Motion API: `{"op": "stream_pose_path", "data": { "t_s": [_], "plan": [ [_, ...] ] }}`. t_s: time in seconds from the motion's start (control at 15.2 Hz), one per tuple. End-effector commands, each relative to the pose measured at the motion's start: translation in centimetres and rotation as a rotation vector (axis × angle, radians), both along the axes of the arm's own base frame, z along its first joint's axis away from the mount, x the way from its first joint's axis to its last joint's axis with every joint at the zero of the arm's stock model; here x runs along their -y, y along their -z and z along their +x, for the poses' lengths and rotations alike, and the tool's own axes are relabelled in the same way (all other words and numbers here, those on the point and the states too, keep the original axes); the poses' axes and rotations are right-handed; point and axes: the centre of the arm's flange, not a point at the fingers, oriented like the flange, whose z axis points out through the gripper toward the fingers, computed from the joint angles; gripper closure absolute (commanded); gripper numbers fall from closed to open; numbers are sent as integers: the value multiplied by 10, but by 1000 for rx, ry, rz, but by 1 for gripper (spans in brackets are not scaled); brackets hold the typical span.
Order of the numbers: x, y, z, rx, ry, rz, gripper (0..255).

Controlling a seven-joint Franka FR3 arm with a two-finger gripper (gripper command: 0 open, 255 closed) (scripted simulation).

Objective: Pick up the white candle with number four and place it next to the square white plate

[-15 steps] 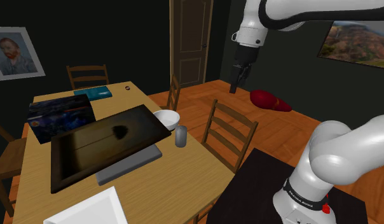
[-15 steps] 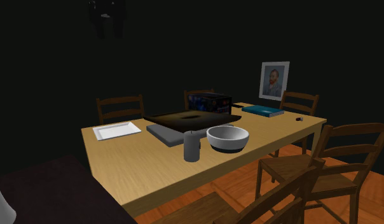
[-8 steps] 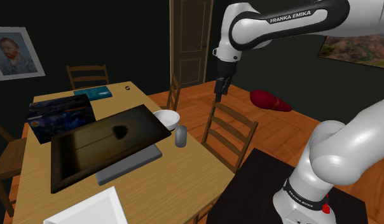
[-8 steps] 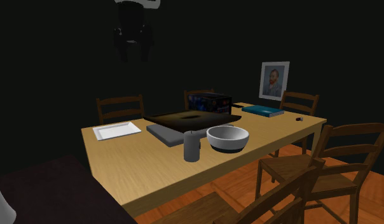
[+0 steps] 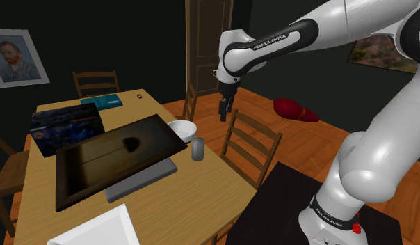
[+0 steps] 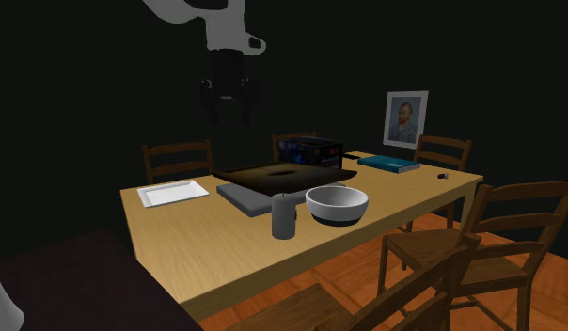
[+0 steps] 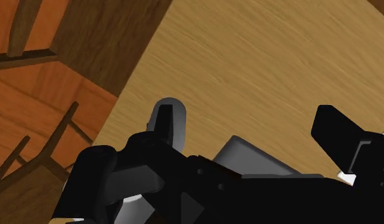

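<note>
The candle is a small grey upright cylinder near the table's edge, beside a white bowl; it also stands at the table front in the second exterior view. My gripper hangs open and empty in the air, above and to the shoulder view's right of the candle, over the table's edge and a chair. From the second exterior view the gripper hovers high over the table. Seen from the wrist, the candle peeks out behind one fingertip. The square white plate lies at the table's near end.
A white bowl, a dark tilted tray on a grey slab, a dark box and a teal book occupy the wooden table. Chairs line its sides. A red object lies on the floor.
The arm has swung toward the shoulder view's left and lower, bringing the gripper from over the floor to the table's edge. Nothing on the table has moved.
</note>
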Motion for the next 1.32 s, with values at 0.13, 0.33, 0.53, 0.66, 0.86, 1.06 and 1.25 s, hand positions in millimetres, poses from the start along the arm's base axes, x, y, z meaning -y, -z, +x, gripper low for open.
{"op": "stream_pose_path", "data": {
  "t_s": [0.13,0.33,0.53,0.66,0.86,1.06,1.25],
  "plan": [
    [-1,39,41,-20,-65,-22,0],
    [-4,69,69,-34,-113,-38,0],
    [-7,98,97,-48,-160,-55,0],
    [-10,119,116,-58,-192,-66,0],
    [-15,149,142,-72,-240,-82,0],
    [-20,180,169,-86,-287,-98,0],
    [-26,212,194,-101,-335,-114,0]
  ]
}}
